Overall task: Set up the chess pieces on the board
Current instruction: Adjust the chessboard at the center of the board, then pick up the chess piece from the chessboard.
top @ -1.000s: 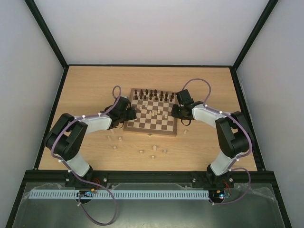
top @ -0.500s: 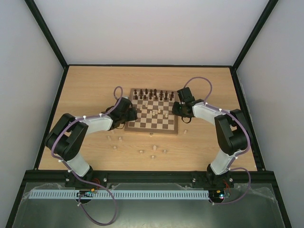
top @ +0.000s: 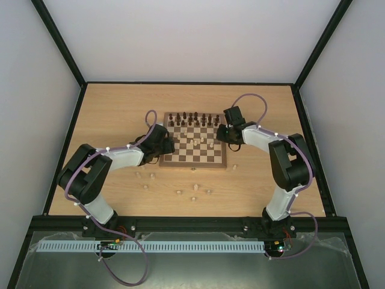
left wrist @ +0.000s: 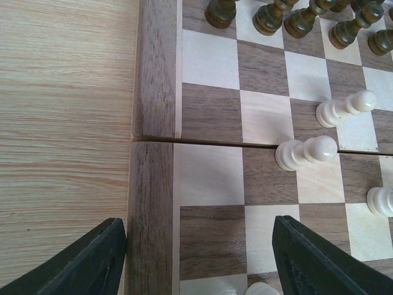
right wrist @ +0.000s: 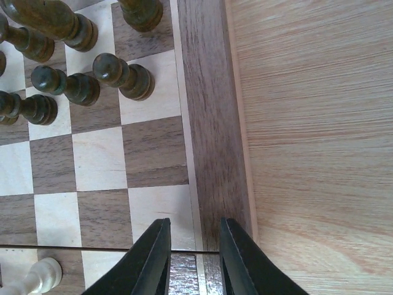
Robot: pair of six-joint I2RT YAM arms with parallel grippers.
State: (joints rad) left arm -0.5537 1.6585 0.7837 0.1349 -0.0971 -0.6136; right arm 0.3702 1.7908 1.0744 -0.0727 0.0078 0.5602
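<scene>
Light-wood table (top: 108, 108) carries the chessboard (top: 192, 164) at its middle. Your left gripper (left wrist: 199, 230) hangs over the board's left border, fingers wide apart, nothing held. Your right gripper (right wrist: 193, 227) is over the right border, fingers a narrow gap apart, nothing between. Pale chess pieces (left wrist: 306, 152) sit on middle squares, with others loose on the table near the front edge. Dark pieces (right wrist: 126, 77) fill the far rows.

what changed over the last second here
The right pincer slid along the right edge of the board toward its far corner, with the arm folding in. The left pincer barely shifted at the left edge. Nothing was taken hold of or let go. The loose pale pieces in front of the board stayed put.
</scene>
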